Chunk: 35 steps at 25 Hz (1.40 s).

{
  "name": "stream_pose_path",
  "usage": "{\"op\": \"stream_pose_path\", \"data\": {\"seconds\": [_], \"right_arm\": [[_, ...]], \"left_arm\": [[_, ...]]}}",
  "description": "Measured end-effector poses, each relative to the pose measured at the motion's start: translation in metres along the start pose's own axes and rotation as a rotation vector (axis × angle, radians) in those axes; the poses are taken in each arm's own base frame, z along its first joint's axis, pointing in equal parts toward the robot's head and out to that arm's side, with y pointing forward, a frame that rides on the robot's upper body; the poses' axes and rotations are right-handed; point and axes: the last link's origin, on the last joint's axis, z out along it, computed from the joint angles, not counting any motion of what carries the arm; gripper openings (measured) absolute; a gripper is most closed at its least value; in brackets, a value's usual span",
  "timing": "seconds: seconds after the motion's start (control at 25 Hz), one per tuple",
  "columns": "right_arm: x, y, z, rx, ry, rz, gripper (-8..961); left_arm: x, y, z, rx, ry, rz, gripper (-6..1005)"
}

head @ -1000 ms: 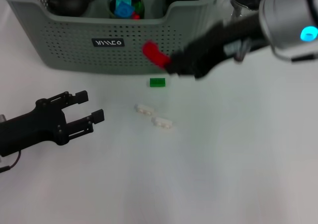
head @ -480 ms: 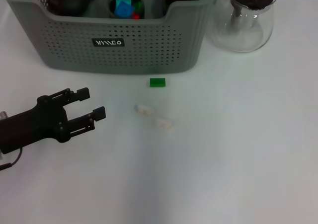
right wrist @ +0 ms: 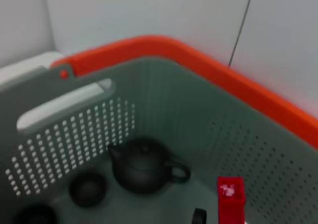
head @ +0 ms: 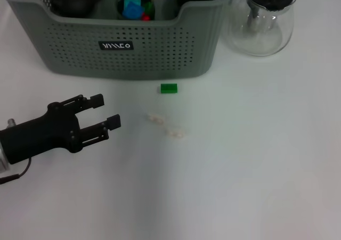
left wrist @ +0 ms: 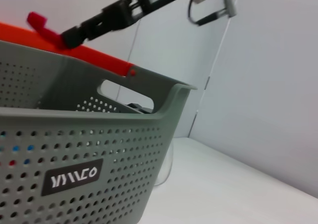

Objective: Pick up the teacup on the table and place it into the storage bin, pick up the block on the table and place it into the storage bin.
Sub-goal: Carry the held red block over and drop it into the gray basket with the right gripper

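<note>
The grey-green storage bin [head: 144, 51] stands at the back of the table and also shows in the left wrist view [left wrist: 124, 149]. In the right wrist view a dark teapot [right wrist: 144, 167] and a small dark teacup [right wrist: 88, 188] lie in the bin [right wrist: 164, 100]. A green block [head: 169, 88] lies just in front of the bin. Two small white blocks [head: 155, 118] lie nearer. My left gripper [head: 106, 110] is open and empty, low at the left, apart from the blocks. My right gripper [left wrist: 63, 34] is out of the head view; it is above the bin, shut on a red block [left wrist: 37, 21].
A clear glass pot with a black lid [head: 262, 19] stands right of the bin. Coloured blocks [head: 133, 7] lie in a dark cup inside the bin. An orange rim [right wrist: 198, 65] runs behind the bin. The white table [head: 240, 171] stretches to the front and right.
My right arm with the red block has left the head view, uncovering the glass pot. My left gripper has moved a little to the right, towards the white blocks.
</note>
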Motion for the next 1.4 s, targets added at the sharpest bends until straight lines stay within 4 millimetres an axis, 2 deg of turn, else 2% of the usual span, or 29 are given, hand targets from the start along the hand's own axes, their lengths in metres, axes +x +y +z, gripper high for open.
{"op": "stream_pose_path", "data": {"seconds": [0.2,0.36,1.08,1.28,1.32,1.4], "right_arm": [[0.016,0.005,0.009,-0.011,0.032,-0.008,208],[0.020,0.005,0.010,-0.017,0.046,-0.003,232],[0.019,0.001,0.008,-0.013,0.020,0.009,342],[0.011,-0.008,-0.006,-0.012,-0.073,0.020,531],[0.010,-0.012,-0.016,-0.025,-0.131,0.029,569],[0.015,-0.021,-0.038,-0.060,-0.248,0.055,568]], "left_arm": [[0.000,0.000,0.001,-0.005,-0.001,0.002,725],[-0.001,0.001,0.000,-0.003,-0.003,0.002,725],[-0.003,0.000,-0.002,0.010,-0.004,-0.002,725],[-0.002,0.000,-0.002,0.013,0.001,-0.001,725],[-0.001,0.000,-0.002,0.012,0.004,-0.001,725],[0.000,-0.001,-0.002,0.011,0.013,0.000,725]]}}
